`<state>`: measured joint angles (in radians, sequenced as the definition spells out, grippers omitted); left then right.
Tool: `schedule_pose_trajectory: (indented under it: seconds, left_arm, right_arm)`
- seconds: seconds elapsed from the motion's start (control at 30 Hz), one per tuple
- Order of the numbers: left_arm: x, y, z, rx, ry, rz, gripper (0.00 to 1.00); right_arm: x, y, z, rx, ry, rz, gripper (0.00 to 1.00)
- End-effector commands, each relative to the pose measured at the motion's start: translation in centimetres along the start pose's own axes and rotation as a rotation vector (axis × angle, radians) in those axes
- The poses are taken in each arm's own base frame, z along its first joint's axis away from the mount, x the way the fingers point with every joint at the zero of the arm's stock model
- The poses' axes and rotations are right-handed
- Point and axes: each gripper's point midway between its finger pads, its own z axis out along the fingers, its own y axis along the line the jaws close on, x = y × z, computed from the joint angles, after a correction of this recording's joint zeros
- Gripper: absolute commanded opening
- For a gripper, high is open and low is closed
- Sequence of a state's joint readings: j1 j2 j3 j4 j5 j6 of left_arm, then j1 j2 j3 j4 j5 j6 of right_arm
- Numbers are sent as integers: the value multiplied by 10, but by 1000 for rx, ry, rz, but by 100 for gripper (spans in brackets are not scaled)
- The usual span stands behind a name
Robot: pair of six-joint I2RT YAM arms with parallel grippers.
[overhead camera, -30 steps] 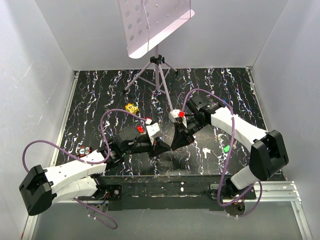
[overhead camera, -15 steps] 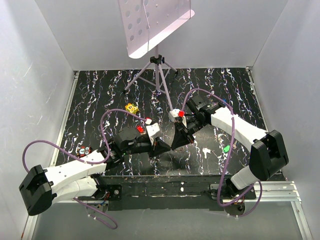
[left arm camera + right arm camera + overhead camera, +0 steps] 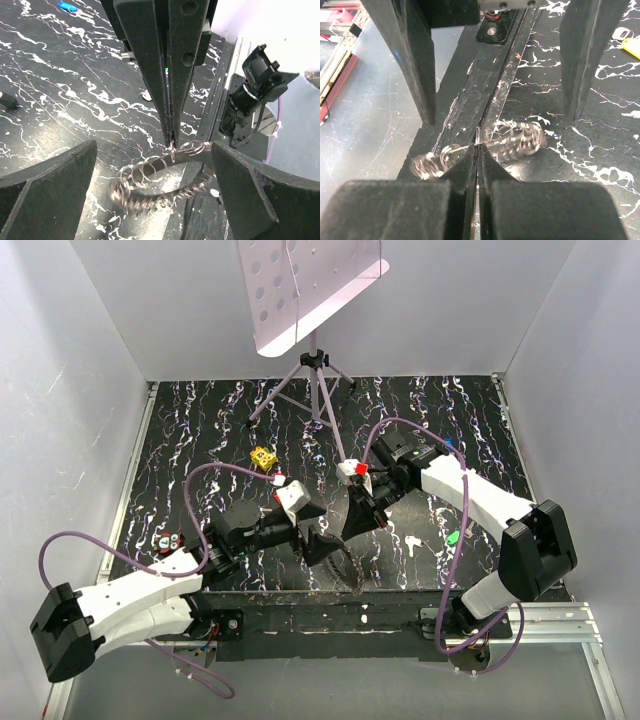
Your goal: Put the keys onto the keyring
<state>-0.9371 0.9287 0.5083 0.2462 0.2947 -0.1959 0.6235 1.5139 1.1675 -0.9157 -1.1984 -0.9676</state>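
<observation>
1. Left gripper (image 3: pixel 318 546): released, jaws spread wide to either side of the blurred grey metal keyring (image 3: pixel 150 176), gripping nothing.
2. Right gripper (image 3: pixel 477 152): clenched, fingertips pinching a small loop at the top of the keyring.
3. Keyring: hanging from the right gripper, near the front edge of the black, white-streaked table (image 3: pixel 200 420).
4. Green-headed silver key (image 3: pixel 452 537): flat on the table, right of the right gripper, well apart from the keyring.
5. Red- and black-headed keys (image 3: pixel 168 540): on the table beside the left arm.
</observation>
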Motion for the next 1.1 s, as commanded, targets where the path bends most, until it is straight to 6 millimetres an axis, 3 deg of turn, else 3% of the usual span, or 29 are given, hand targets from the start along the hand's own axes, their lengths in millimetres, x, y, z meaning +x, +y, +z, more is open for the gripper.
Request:
schedule_pose_trajectory:
  seconds: [0.0,0.13,0.23,0.5,0.73,1.07]
  left_arm:
    - [-26,9,-15,-89,-110,-16,98]
    - [-32,17,-31,-169,-172,-89,98]
    - [-27,8,-34,-110,-197,-85,98]
    - [-3,-7,-15,33,-145,-6,72]
    - [-7,-12,2,92,-124,26,60]
    - [-6,-15,6,111,-130,-4,41]
  right_arm:
    - [-15,6,1,-26,-39,-24,1]
    - [-15,5,1,-22,-40,-20,1]
    - [-15,5,1,-22,-40,-23,1]
    - [-14,5,1,-23,-41,-22,1]
    - [-14,5,1,-24,-39,-22,1]
    - [-14,6,1,-25,-42,-22,1]
